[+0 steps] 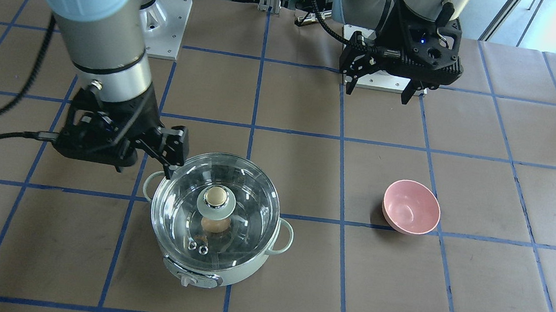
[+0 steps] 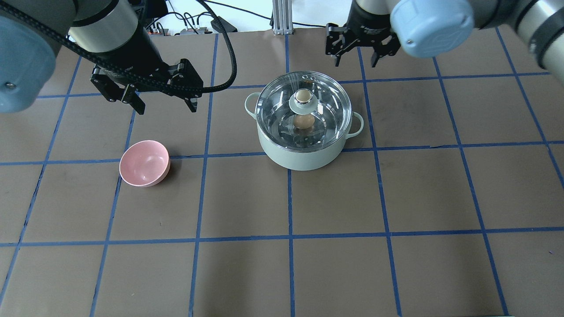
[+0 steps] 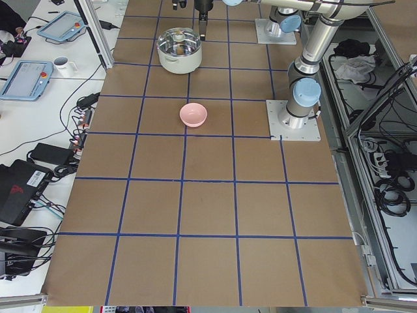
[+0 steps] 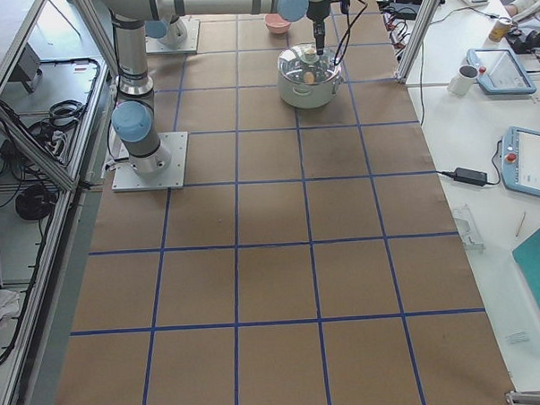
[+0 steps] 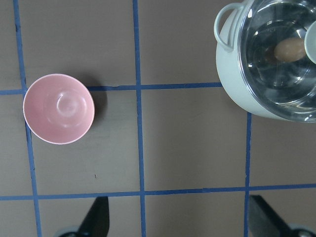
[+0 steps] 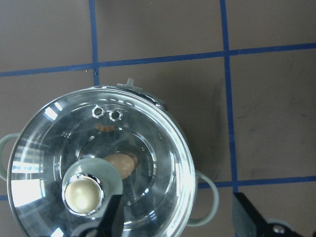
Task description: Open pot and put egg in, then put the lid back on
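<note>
The lid is sitting on the pot, egg inside. The right gripper and left gripper are hovering spread and empty, best lifting clear without nudging it.

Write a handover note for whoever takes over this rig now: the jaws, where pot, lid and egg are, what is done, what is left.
Left gripper: jaws open, empty, above the table near the pink bowl.
Right gripper: jaws open, empty, raised near the pot, touching nothing.
The egg lies inside the pot, visible through the glass lid, which sits on the pot.
Done: egg in, lid on. Left: seemingly nothing but parking the arms.
</note>
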Controlling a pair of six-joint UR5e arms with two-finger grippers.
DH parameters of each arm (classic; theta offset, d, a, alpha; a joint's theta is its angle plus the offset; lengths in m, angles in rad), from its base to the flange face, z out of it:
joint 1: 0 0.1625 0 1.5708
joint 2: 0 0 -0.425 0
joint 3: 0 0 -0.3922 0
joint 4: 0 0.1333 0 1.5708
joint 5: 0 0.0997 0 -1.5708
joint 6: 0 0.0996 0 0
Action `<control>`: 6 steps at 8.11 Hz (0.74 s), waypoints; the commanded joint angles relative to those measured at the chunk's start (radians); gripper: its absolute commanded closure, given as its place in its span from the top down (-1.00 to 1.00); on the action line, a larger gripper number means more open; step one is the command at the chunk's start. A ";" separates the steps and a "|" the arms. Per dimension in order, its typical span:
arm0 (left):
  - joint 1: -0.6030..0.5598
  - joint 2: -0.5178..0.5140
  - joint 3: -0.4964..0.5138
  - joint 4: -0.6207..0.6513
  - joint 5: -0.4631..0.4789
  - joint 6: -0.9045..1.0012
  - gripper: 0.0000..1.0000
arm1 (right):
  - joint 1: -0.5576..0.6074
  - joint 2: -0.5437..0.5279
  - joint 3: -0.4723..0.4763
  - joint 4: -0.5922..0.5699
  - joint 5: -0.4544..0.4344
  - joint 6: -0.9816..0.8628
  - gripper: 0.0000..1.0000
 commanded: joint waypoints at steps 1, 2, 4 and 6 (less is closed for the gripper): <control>0.000 0.000 0.000 0.000 0.000 0.000 1.00 | -0.111 -0.157 0.013 0.199 -0.004 -0.201 1.00; 0.000 -0.002 0.000 0.000 0.000 0.000 1.00 | -0.113 -0.201 0.019 0.282 -0.012 -0.217 1.00; 0.000 -0.002 0.000 0.000 0.000 0.000 1.00 | -0.114 -0.223 0.021 0.369 -0.012 -0.333 1.00; 0.000 0.000 0.000 -0.002 0.000 0.000 1.00 | -0.114 -0.223 0.028 0.364 -0.001 -0.335 1.00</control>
